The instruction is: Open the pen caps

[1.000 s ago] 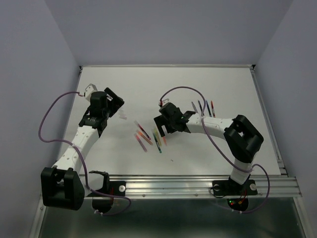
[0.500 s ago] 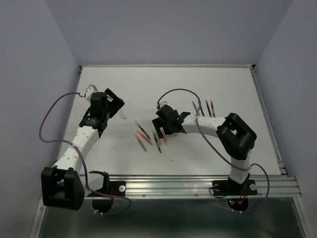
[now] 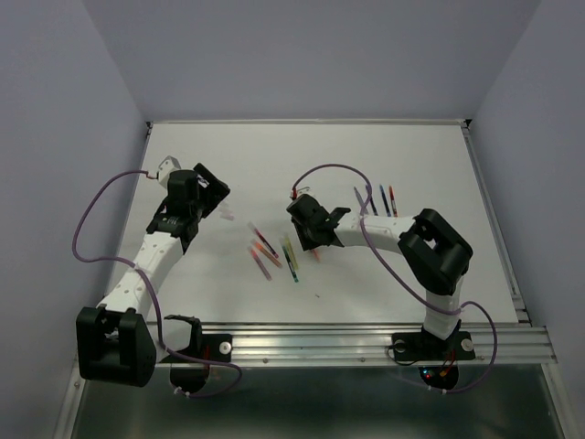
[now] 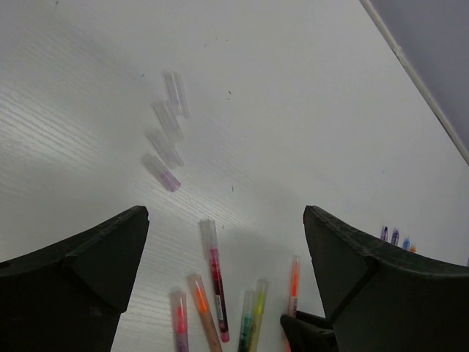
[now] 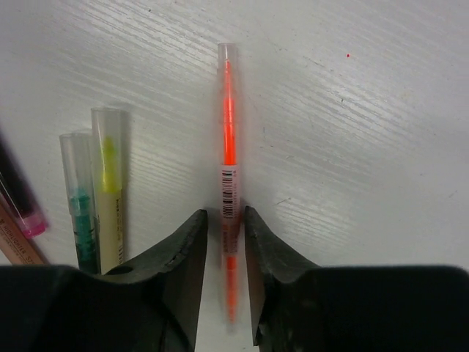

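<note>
Clear pen caps [image 5: 227, 53] cover the flat pens [image 5: 229, 147]; loose caps [image 4: 166, 177] lie apart.

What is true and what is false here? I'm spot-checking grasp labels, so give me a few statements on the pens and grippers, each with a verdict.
1. The right gripper straddles the orange pen. True.
2. The left gripper holds a pen. False: its fingers stand wide apart with nothing between them.
3. The yellow pen and the teal pen lie side by side. True.
4. The orange pen is lifted clear of the table. False: it lies flat on it.
5. All pens sit in one cluster. False: several dark pens lie apart, farther right.
</note>
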